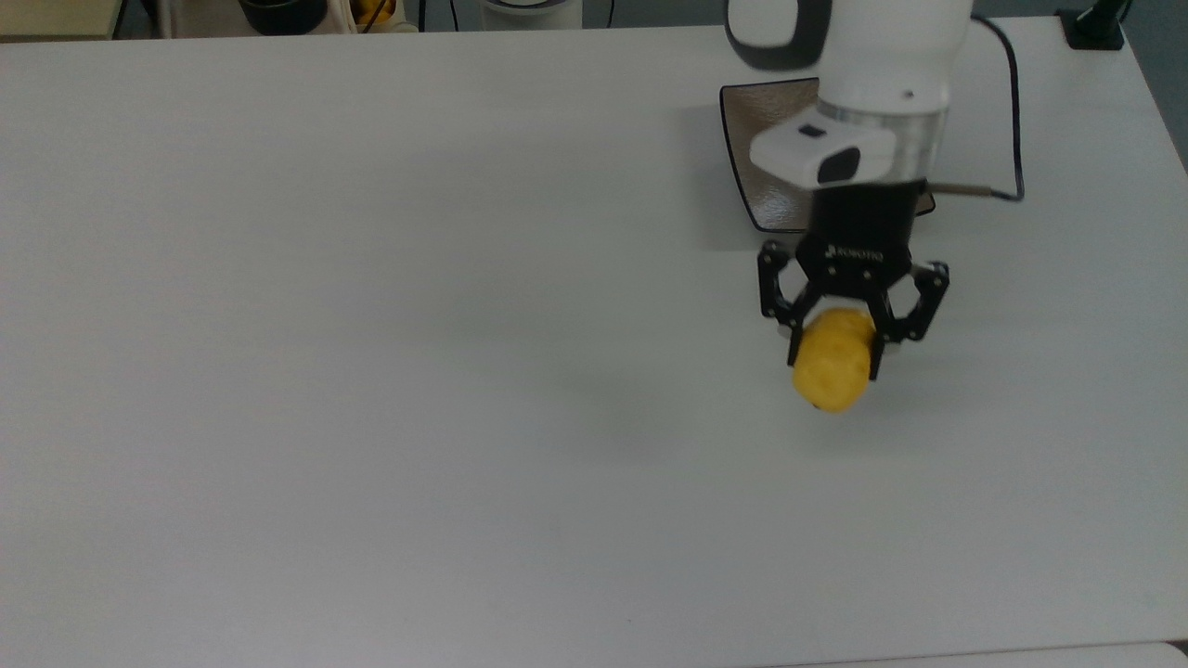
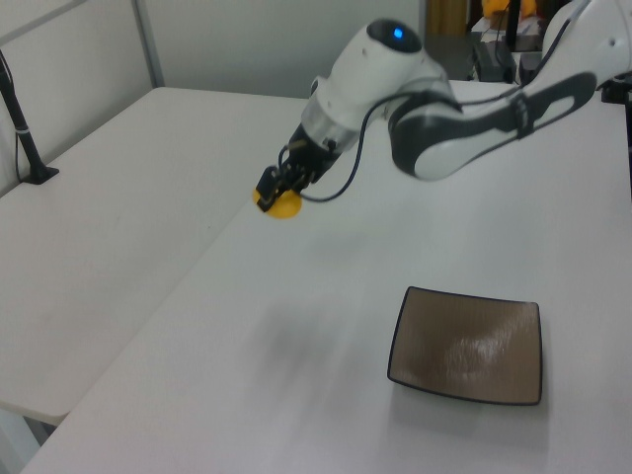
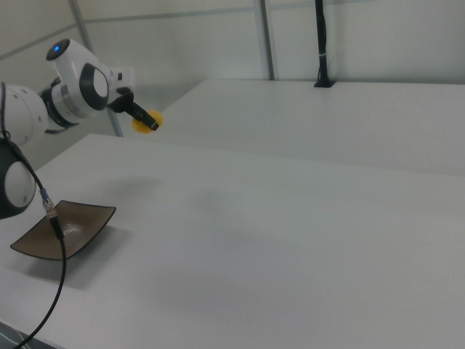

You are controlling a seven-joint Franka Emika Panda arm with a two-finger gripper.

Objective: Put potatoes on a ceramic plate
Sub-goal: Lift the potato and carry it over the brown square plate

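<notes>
Gripper (image 1: 832,348) clamping potato (image 1: 831,373), raised above table (image 1: 371,325), arm angled down.

A broad white tabletop (image 1: 371,371) is being lit evenly from above, with soft grey shadows being cast across it. A second white table (image 2: 109,207) is being seen beside it in the left view, with a black post (image 2: 22,118) clamped at its far edge. Pale wall panels (image 3: 189,36) divided by grey uprights are being shown behind in the right view. Cluttered desks (image 2: 533,39) are being glimpsed beyond.
</notes>
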